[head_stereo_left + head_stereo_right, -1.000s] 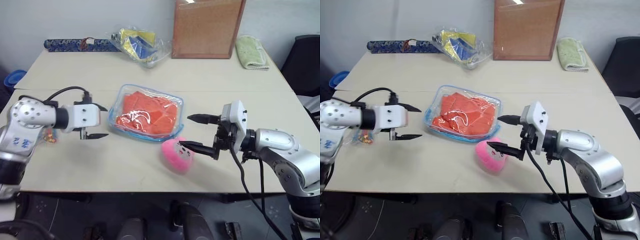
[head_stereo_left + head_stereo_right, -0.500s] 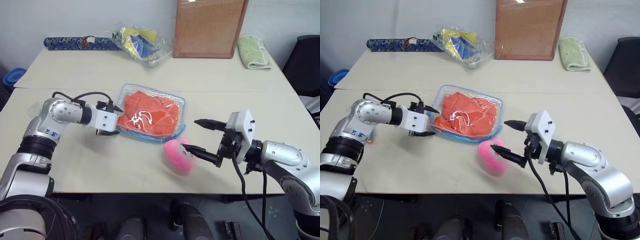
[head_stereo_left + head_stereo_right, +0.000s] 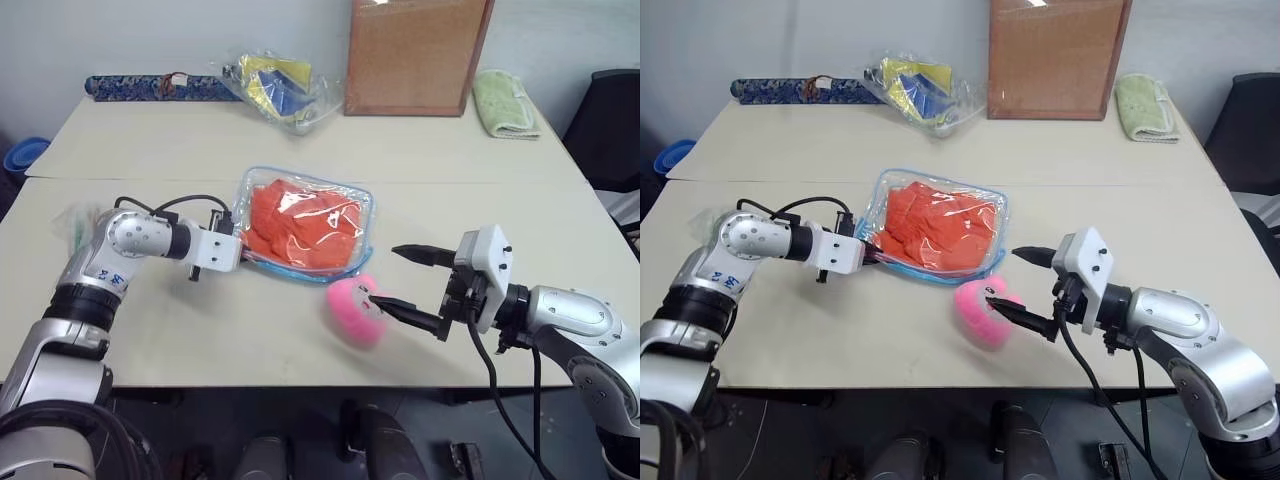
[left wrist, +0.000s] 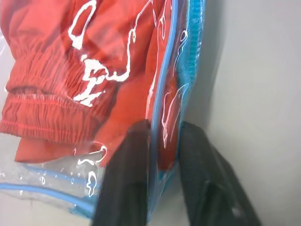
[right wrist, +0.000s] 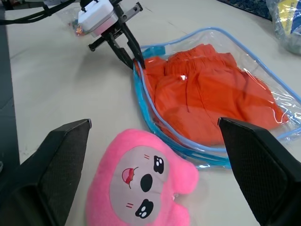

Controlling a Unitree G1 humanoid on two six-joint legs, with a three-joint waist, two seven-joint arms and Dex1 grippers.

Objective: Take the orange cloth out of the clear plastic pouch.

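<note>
Left gripper (image 4: 157, 188) has reached clear blue-edged plastic pouch (image 3: 352, 245), now clenched on its slick, floppy edge (thin film). Soft orange cloth (image 3: 300, 222) inside: pinch fold. Right gripper (image 3: 408, 285) released.

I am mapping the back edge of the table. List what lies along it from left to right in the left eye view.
Long dark blue patterned roll → wrinkled clear bag with yellow and blue items → upright brown cork board → folded pale green towel.
</note>
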